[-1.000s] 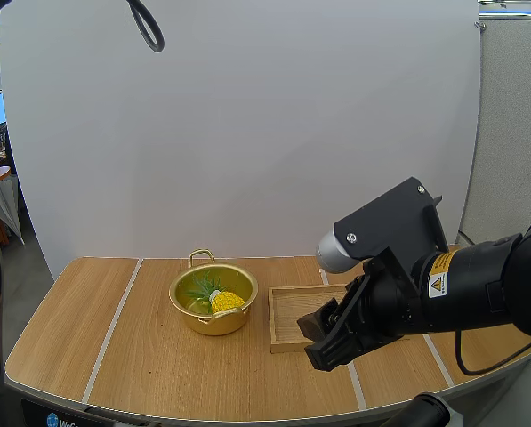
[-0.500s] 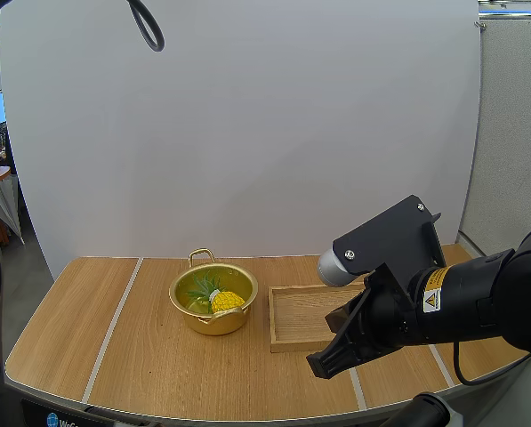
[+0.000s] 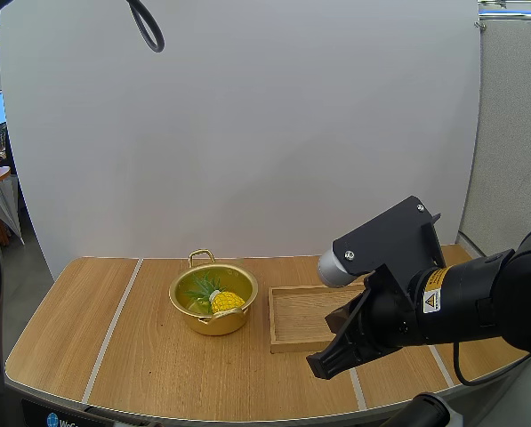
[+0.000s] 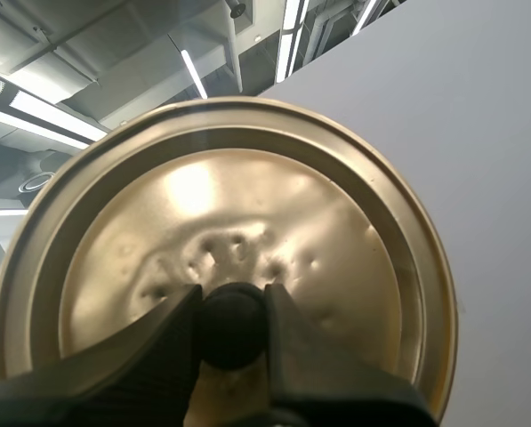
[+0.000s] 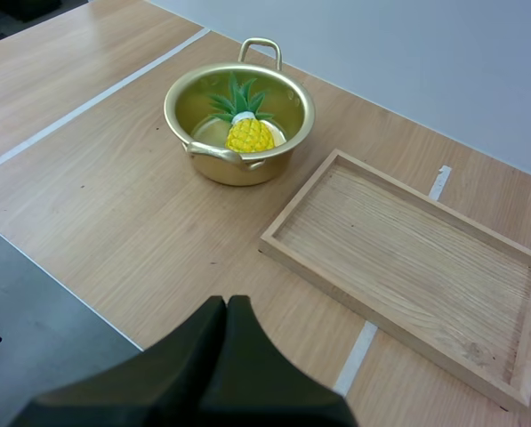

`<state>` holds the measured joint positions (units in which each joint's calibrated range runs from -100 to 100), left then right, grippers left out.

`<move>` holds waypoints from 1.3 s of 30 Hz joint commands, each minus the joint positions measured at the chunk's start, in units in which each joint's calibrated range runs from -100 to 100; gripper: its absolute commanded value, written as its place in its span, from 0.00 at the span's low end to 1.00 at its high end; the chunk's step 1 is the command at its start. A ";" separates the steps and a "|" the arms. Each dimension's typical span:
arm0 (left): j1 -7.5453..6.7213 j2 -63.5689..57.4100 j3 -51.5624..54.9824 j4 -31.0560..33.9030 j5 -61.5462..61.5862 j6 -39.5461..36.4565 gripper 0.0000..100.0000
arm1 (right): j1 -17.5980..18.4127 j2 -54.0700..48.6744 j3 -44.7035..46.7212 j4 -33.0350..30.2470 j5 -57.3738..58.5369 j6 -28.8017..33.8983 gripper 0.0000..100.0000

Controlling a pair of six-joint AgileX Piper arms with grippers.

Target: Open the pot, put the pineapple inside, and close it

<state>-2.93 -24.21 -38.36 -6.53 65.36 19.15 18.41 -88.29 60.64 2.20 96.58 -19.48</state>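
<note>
Status:

- Small round gold metal pot (image 3: 213, 299) sits on the light wooden worktop (image 3: 149, 356), left of centre in the high view. One loop handle points to the far side, the other to the near side. It's open, no lid on it.
- Small toy pineapple with yellow body and green leaves (image 3: 221, 299) is inside the pot, lying on the bottom. The leaves point toward the far handle and the body toward the near one. Same thing in the right wrist view: pineapple (image 5: 247, 133) inside the pot (image 5: 238, 111), well below the rim.
- Round gold metal lid (image 4: 247, 205) is held by the left arm. Left jaws are clamped on the lid's black round knob (image 4: 233, 325), one black finger (image 4: 149, 356) on each side of it. The top face of the lid is turned to the left wrist camera, with some shallow dents around the knob. Can't tell from that view where the lid is relative to the pot.
- Shallow rectangular wooden tray (image 3: 296, 313) lies flat on the worktop just right of the pot, near it but not touching. In the right wrist view the tray (image 5: 407, 258) is seen lying across the white stripe on the worktop.
- Right arm (image 3: 443, 298) hangs over the right part of the tray in the high view and hides that end of it. Right jaws are together as one dark wedge, pinching nothing, above the near edge of the worktop in front of the tray, well apart from the pot.
</note>
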 commanded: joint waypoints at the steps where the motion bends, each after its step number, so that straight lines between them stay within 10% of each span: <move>1: -0.15 0.07 -0.47 -1.80 2.57 -0.75 0.00 | 0.03 -0.53 -0.06 -0.40 0.06 0.46 0.00; 8: -0.15 -0.72 -0.47 -2.76 34.64 -0.75 0.00 | 0.03 -0.53 -0.06 -0.40 0.06 0.46 0.00; 22: -0.15 -0.73 7.21 -4.46 34.64 -6.25 0.00 | 0.03 -1.87 -0.06 -0.83 0.04 0.46 0.00; 39: -0.15 1.48 47.57 -11.59 34.64 7.16 0.00 | 0.03 -3.07 -0.06 -0.95 -0.13 0.46 0.00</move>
<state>-2.93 -23.61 5.97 -16.55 100.00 25.17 18.41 -90.96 60.64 1.72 96.74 -19.29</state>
